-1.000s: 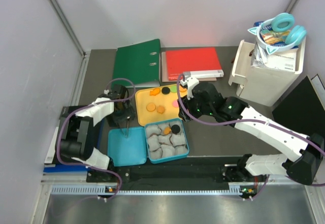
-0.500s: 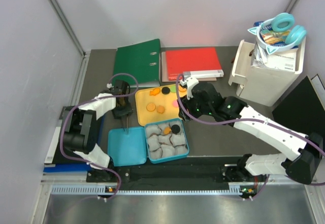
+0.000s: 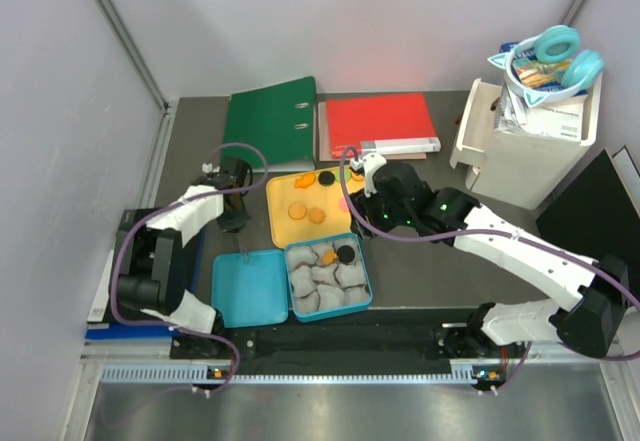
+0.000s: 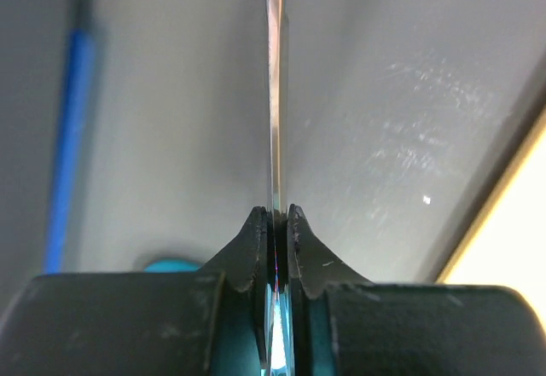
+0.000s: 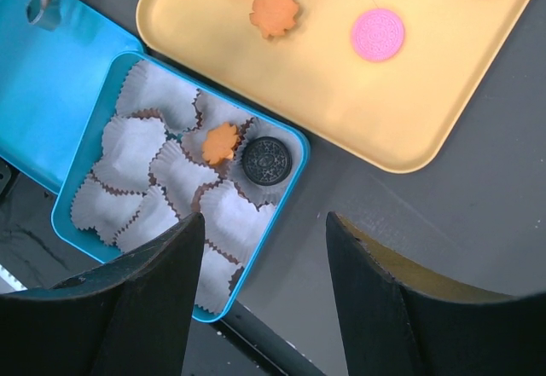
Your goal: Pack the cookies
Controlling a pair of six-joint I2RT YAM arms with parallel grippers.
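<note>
The cookies lie in two places. On the yellow tray [image 3: 285,189] [image 5: 341,103] are orange ones [image 3: 297,211] [image 5: 274,12], a black one [image 3: 325,177] and a pink one [image 5: 378,34]. In the teal box [image 3: 366,283] [image 5: 82,225], which is lined with white paper cups, sit an orange leaf cookie [image 5: 220,142] and a black cookie [image 5: 266,161] [image 3: 345,254]. My left gripper [image 3: 233,211] [image 4: 275,214] is shut on a thin shiny strip-like tool [image 4: 275,95], whose tip [image 5: 44,5] hangs over the blue lid [image 3: 250,291]. My right gripper [image 3: 365,201] [image 5: 264,222] hovers open over the box's corner, holding nothing.
A green binder [image 3: 272,121] and a red folder [image 3: 378,126] lie behind the tray. A white bin [image 3: 525,146] with turquoise headphones [image 3: 558,56] on top stands at the back right. A black panel [image 3: 600,211] leans at the right edge.
My left gripper has gone from wide open to shut on the thin tool and shifted slightly back. The right arm has edged a little to the left.
</note>
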